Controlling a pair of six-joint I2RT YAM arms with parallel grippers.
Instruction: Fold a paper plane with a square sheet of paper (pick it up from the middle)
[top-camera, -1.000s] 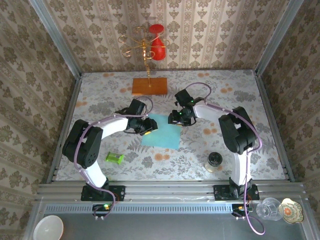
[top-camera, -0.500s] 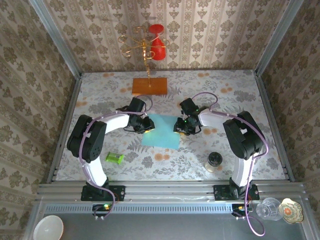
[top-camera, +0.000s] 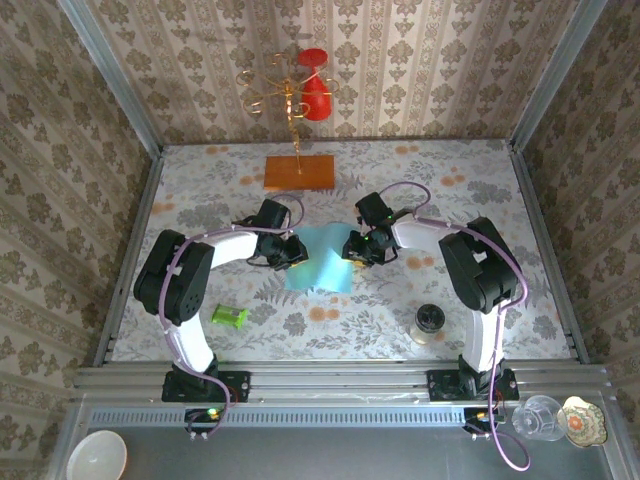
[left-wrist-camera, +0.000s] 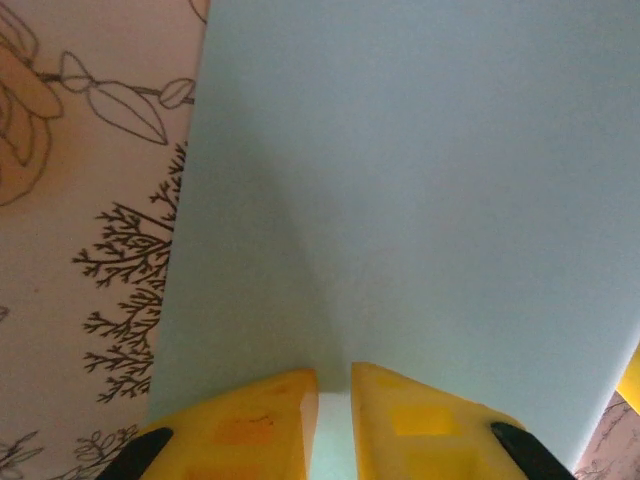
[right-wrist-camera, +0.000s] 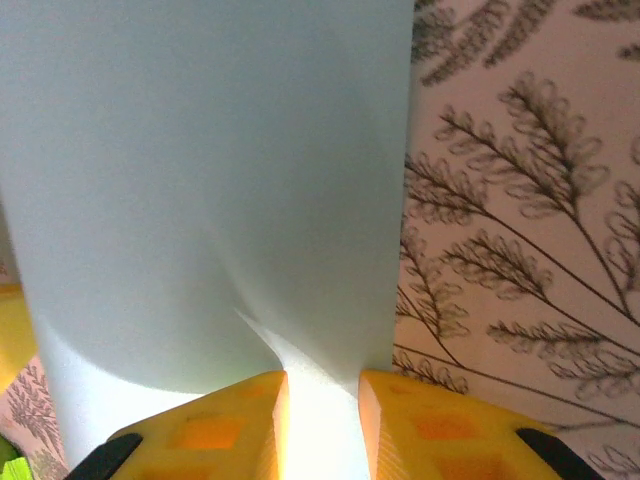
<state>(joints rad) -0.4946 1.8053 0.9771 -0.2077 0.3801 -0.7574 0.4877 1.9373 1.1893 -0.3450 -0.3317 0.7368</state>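
Observation:
The square sheet of paper, plain light blue, lies mid-table and looks narrower, bowed between the two grippers. My left gripper is at its left edge and my right gripper at its right edge. In the left wrist view the yellow fingertips stand nearly together, shut on the edge of the sheet. In the right wrist view the right gripper pinches the edge of the sheet, which curls up from the floral tabletop. No folded plane is in view.
An orange wooden board lies at the back with a gold stand and red glass behind it. A small green cylinder sits front left, a dark-lidded jar front right. A white bowl and glassware rest off the table.
Both grippers have closed in on the sheet's side edges and the right one has drawn toward the left. The sheet, flat and wide a second ago, now looks narrower and buckled.

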